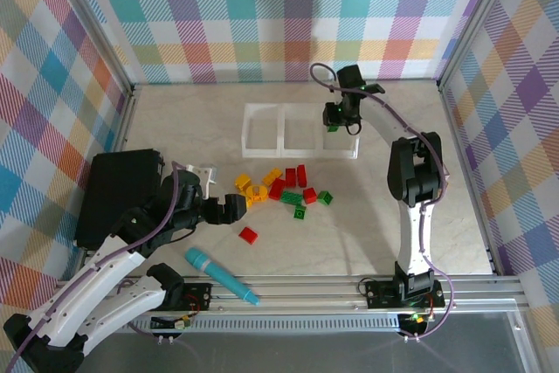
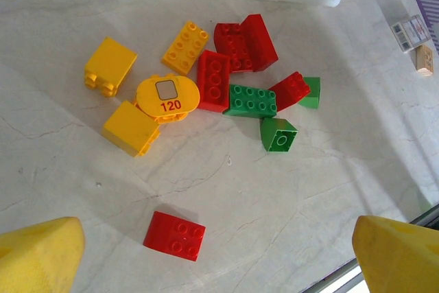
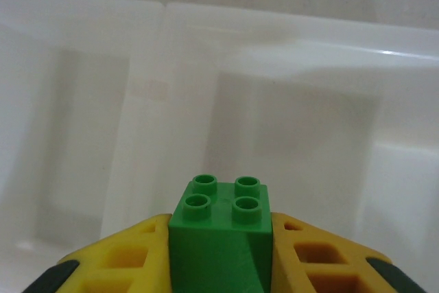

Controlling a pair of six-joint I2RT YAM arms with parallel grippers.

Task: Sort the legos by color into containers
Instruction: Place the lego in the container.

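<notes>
You are in the placing step for a green brick [image 3: 221,228]. The right end effector [image 1: 335,121] is closed on it, the brick pinched upright between both fingers with its studs facing forward. It hangs above the right-hand compartment of the tray [image 1: 262,153], at the far side of the desk [image 1: 175,128]. From the wrist view the brick looks to be over a compartment floor, not over a divider.

Next, you need a short descent into that compartment, then a clean release, so the brick drops flat and does not bounce out over the low wall. Whichever compartment gets it becomes green's, so hold to that choice.

The left end effector [image 1: 234,209] is spread wide and empty, well above the desk just left of the pile [image 1: 284,189]. A lone red brick [image 2: 175,235] lies between its fingers' line and the pile, apart from the rest. That looks like the easiest next pick. The yellow, red and green bricks in the pile lie touching, so separate them or pick from the edges.
</notes>
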